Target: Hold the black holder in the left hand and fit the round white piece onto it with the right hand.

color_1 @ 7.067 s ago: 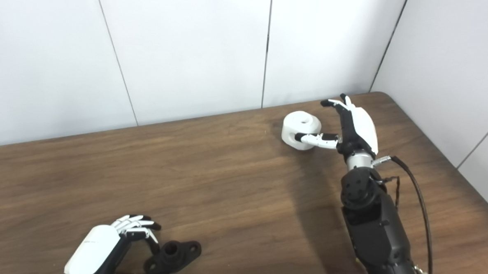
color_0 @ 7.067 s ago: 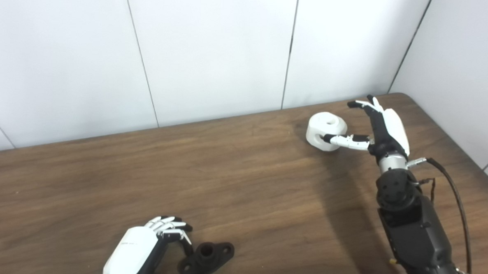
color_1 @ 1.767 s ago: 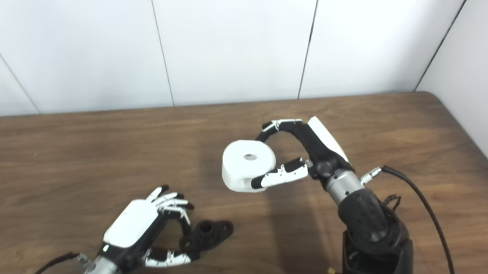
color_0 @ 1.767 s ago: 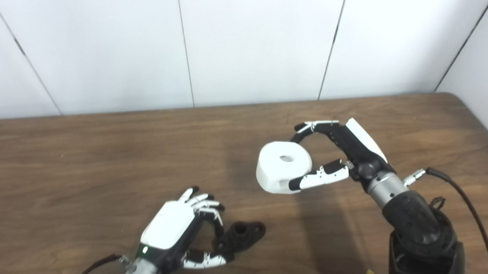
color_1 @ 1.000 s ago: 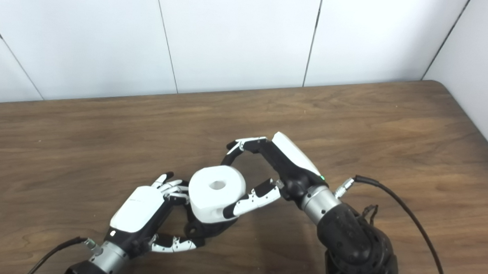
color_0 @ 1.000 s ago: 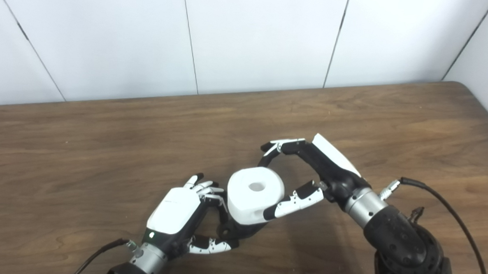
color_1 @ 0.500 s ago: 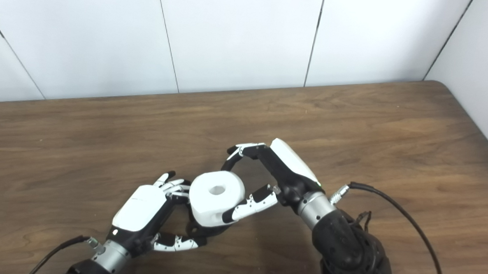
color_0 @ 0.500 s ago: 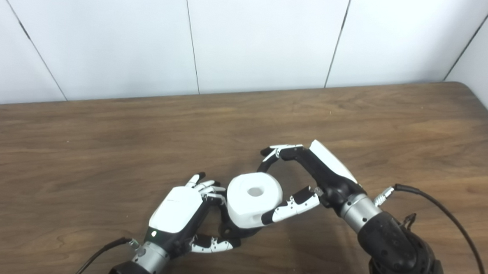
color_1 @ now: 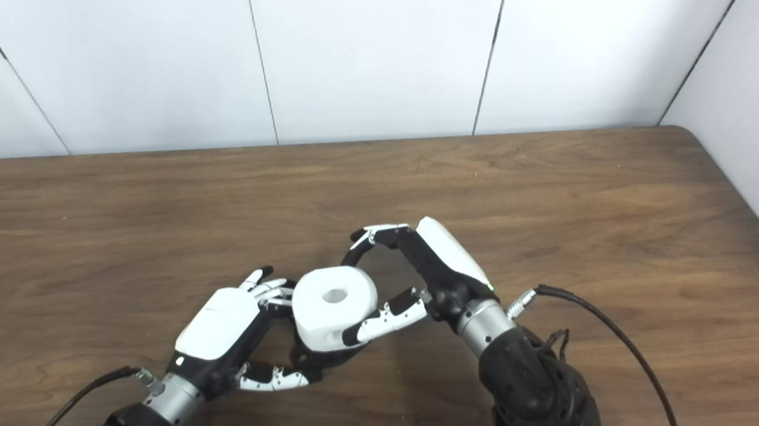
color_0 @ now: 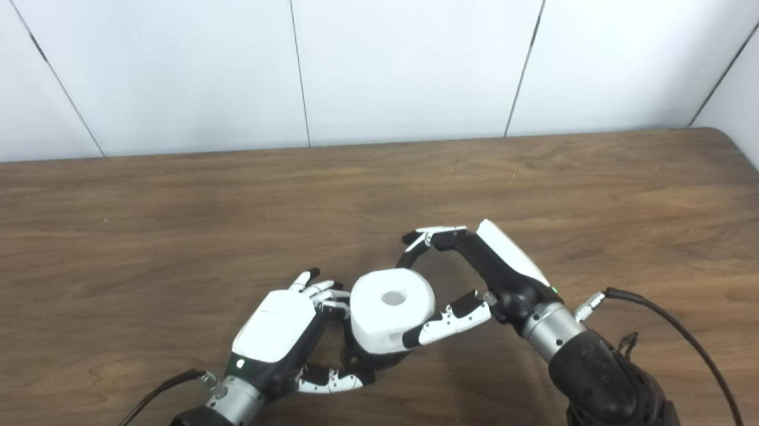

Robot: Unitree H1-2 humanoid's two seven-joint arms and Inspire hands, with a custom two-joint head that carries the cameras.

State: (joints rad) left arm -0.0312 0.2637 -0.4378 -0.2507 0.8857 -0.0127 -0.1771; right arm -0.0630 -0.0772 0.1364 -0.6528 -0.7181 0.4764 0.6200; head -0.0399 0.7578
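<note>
Near the table's [color_0: 161, 229] front edge, my left hand [color_0: 275, 327] grips the holder [color_0: 363, 361] while my right hand [color_0: 479, 281] clasps the white piece [color_0: 385, 309] right on top of it.

Setting: a robotics lab or test cell. Indicators: a bare wood-grain worktop [color_0: 161, 229] set into a corner of plain white panelled walls [color_0: 392, 60] with dark seams, and exposed cabling [color_0: 681, 341] running along the robot arm.
</note>
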